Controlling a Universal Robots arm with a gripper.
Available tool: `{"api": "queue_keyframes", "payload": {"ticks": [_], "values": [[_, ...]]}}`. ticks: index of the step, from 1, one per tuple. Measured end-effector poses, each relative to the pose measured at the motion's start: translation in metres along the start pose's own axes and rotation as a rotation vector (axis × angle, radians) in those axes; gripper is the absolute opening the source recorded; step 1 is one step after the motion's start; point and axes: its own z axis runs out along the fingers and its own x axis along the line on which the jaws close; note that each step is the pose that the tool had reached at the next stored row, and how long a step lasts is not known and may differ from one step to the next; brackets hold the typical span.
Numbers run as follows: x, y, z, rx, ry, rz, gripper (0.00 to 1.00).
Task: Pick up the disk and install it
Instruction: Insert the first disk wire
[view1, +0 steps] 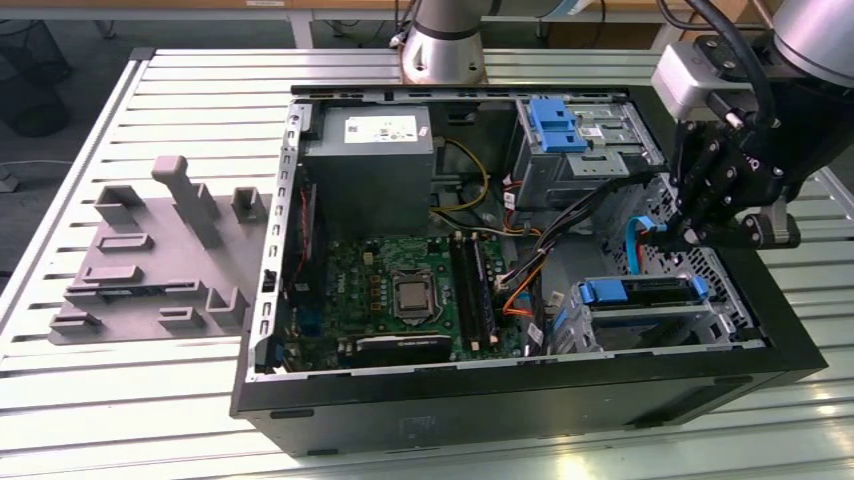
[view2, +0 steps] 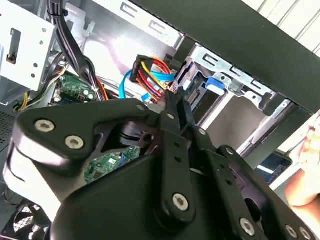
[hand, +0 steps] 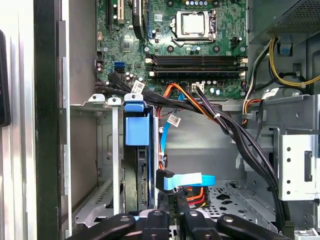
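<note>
Your gripper (view1: 687, 232) hangs inside the open computer case (view1: 534, 395), over the drive bay at the case's corner nearest the exterior view's right. In the second wrist view its fingers (view2: 176, 107) stand pressed together, their tips closed on the bundle of red, yellow and orange cables (view2: 152, 75).

The disk (view1: 641, 292) sits in the metal drive cage (view1: 650, 325) just below the gripper, its blue carrier bracket showing along the top; in the first wrist view you see it (hand: 136, 131) standing on edge in the cage slot. It looks seated, though you cannot tell for sure from these angles. A blue flat cable (hand: 186, 181) lies beside it, close to the gripper. A 2nd blue bracket (view1: 557, 124) rests on the upper bay. The case stands on the slatted table (view1: 120, 400).
</note>
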Motion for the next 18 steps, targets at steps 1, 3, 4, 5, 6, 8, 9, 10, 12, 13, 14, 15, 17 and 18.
{"api": "queue_keyframes", "payload": {"ticks": [1,3,4,5,6,8,9,10,12,13,14,15,17,18], "values": [[0.0000,0.0000,0.0001,0.0000,-0.0001,0.000,0.17],[0.0000,0.0000,0.0001,0.0000,-0.0001,0.000,0.16],[0.0000,0.0000,0.0001,0.0000,-0.0001,0.000,0.16],[0.0000,0.0000,0.0001,0.0000,-0.0001,0.000,0.16],[0.0000,0.0000,0.0001,0.0000,-0.0001,0.000,0.16],[0.0000,0.0000,0.0002,0.0000,-0.0001,0.000,0.16],[0.0000,0.0000,0.0002,0.0001,-0.0001,0.000,0.16],[0.0000,0.0000,0.0003,0.0000,-0.0001,0.000,0.16],[0.0000,0.0000,0.0003,0.0000,-0.0001,0.000,0.16],[0.0000,0.0000,0.0003,0.0000,-0.0001,0.000,0.16],[0.0000,0.0000,0.0003,0.0000,-0.0002,0.000,0.16],[0.0000,0.0000,0.0003,0.0000,-0.0001,0.000,0.16],[0.0000,0.0000,0.0004,0.0000,-0.0001,0.000,0.16],[0.0001,0.0000,0.0005,0.0000,0.0006,0.000,0.16]]}}
